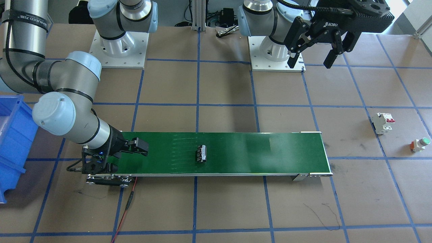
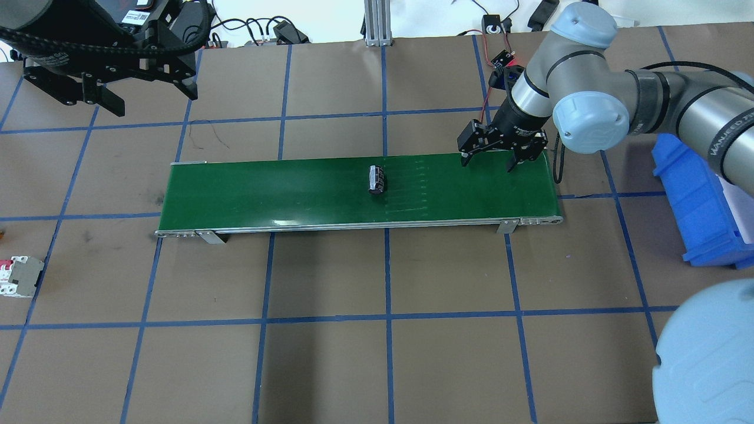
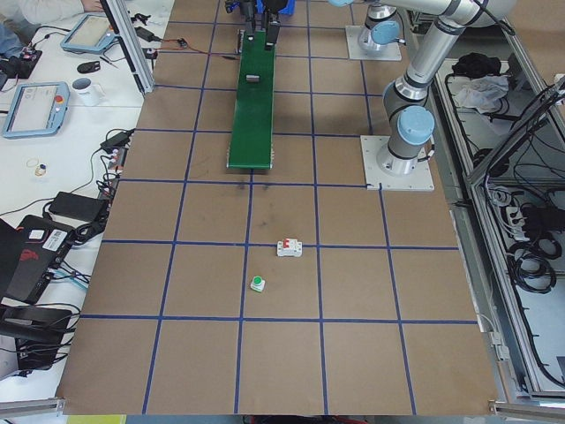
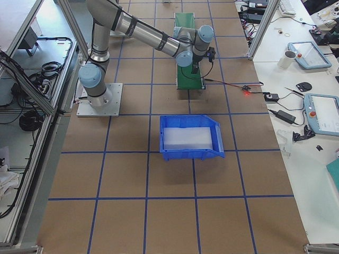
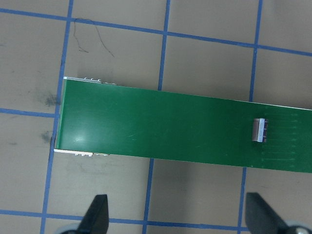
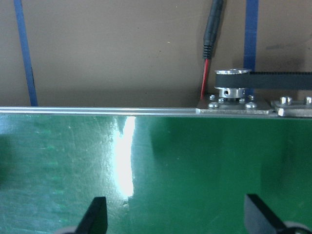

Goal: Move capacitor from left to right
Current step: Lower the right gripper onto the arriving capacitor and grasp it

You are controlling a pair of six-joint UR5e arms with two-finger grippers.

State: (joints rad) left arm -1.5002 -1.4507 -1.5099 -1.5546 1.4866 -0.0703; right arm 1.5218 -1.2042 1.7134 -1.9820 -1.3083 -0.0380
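The capacitor, a small black cylinder with a silvery end, lies on its side near the middle of the green conveyor belt. It also shows in the overhead view and in the left wrist view. My right gripper is open and empty, low over the belt's end on my right, well apart from the capacitor. Its wrist view shows bare belt. My left gripper is open and empty, high above the belt's other half.
A white breaker with red switches and a green-capped push button sit on the table on my left. A blue bin stands on my right. A red wire runs from the belt's motor end.
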